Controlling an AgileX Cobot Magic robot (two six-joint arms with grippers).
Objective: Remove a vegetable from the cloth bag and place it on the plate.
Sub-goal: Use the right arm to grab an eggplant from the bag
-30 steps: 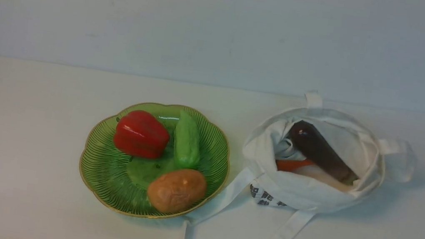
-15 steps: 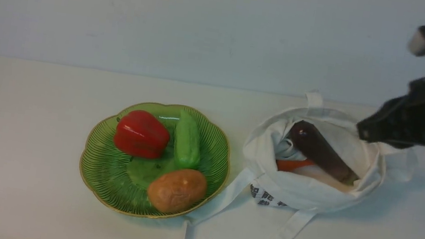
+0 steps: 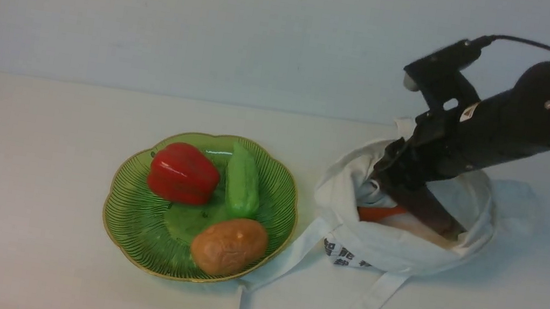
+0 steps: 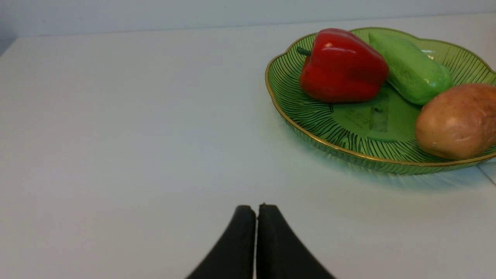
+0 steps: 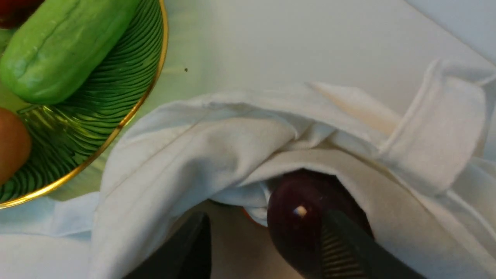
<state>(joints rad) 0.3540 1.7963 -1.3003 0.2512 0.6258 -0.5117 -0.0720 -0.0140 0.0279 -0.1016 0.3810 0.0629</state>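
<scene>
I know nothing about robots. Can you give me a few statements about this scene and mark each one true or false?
1. The eggplant lies on the plate. False: it is in the cloth bag.
2. The right claw is open, with one jaw on each side of the eggplant's rounded end. True.
3. The plate holds a red bell pepper, a cucumber and a potato. True.
4. The left claw grips the potato. False: it is shut on nothing, above the table.
</scene>
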